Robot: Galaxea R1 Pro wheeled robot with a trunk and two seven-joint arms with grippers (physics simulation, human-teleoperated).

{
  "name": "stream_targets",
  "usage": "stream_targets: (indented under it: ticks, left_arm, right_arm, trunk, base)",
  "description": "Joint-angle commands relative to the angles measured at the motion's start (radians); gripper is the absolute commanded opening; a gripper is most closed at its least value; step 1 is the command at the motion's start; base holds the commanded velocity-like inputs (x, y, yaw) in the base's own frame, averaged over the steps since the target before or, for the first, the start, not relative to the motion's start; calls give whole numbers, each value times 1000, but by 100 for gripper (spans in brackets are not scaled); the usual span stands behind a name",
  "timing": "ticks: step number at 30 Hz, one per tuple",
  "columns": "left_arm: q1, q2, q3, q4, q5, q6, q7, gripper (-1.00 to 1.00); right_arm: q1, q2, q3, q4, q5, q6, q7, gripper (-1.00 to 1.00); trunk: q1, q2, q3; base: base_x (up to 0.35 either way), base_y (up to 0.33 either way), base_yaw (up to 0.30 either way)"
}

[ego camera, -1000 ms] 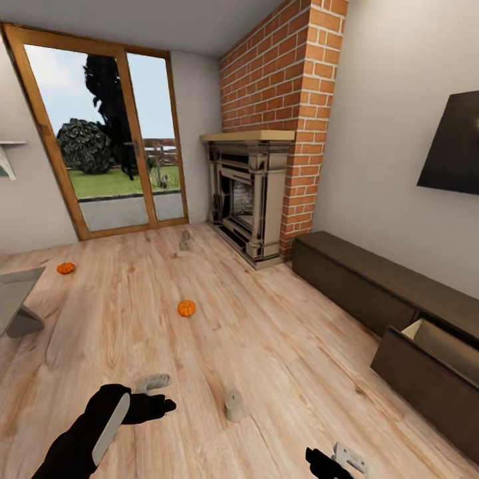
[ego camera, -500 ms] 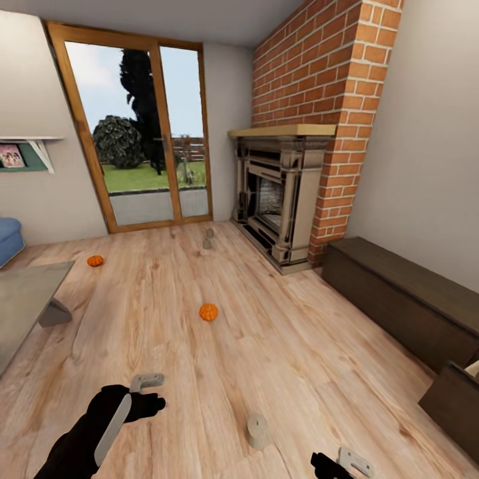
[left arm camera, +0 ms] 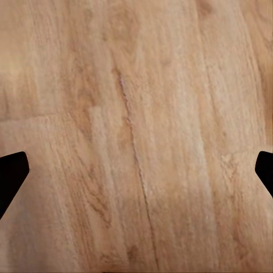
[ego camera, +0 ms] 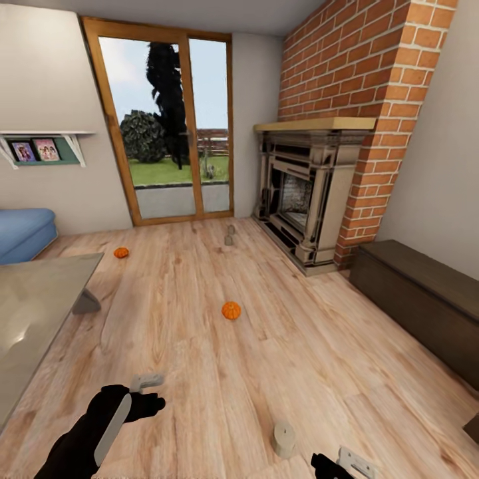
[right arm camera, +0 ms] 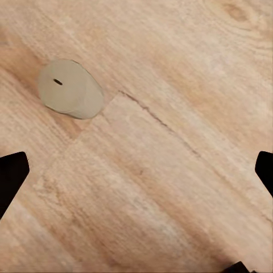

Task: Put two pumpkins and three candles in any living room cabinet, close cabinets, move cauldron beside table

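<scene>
Two orange pumpkins lie on the wood floor, one mid-room and one farther left near the table with its glossy grey top. A pale candle stands close in front of me, just left of my right gripper. In the right wrist view this candle lies off to one side of the open right gripper. Two more small pale candles stand by the fireplace. My left gripper hangs open over bare floor. The dark-brown cabinet runs along the right wall. The cauldron is out of view.
A brick fireplace stands at the back right and a glass patio door at the back. A blue sofa sits at the left behind the table. A wall shelf holds photos.
The camera has swung left, so the whole picture slid right: the open cabinet drawer left the frame, sofa and shelf came in. Both arms hold the same pose.
</scene>
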Motion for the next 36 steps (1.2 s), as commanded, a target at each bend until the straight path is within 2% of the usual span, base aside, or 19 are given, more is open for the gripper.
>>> stream_targets:
  ticks: [1, 15, 27, 36]
  left_arm:
    - [-1, 1, -4, -1, 10, 3, 10, 100]
    - [-1, 0, -5, -1, 6, 3, 10, 100]
    - [-1, 0, -5, -1, 5, 3, 9, 100]
    - [-1, 0, -7, -2, 3, 3, 8, 100]
  right_arm:
    - [0, 0, 9, 0, -10, -3, -5, 100]
    - [0, 0, 8, 0, -10, -4, -43, 100]
    - [0, 0, 12, -2, -8, -18, -30, 100]
    - [0, 0, 13, -2, -8, -18, -28, 100]
  trunk:
    - [0, 0, -2]
    - [0, 0, -23]
    - [0, 0, -39]
    - [0, 0, -40]
  base:
    - [65, 11, 166]
    - [188, -127, 163]
    - [285, 48, 141]
    - [42, 1, 7]
